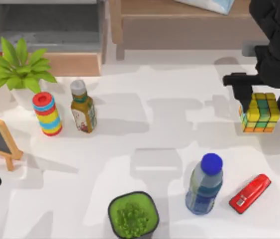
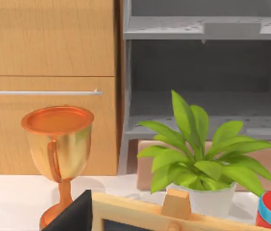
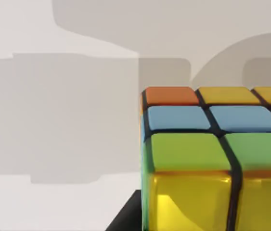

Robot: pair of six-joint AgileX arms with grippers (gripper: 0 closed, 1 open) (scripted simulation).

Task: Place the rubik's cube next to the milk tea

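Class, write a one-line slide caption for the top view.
Right hand at the rubik's cube near the table's right edge, far from the milk tea at left.

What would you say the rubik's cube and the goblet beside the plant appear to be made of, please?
The rubik's cube, at my right gripper on the table's right side, looks like glossy plastic: bright squares on a black grid, with a sheen on the yellow ones. The goblet looks like polished metal, copper or gold toned, judging by soft reflections; it could equally be coated plastic.
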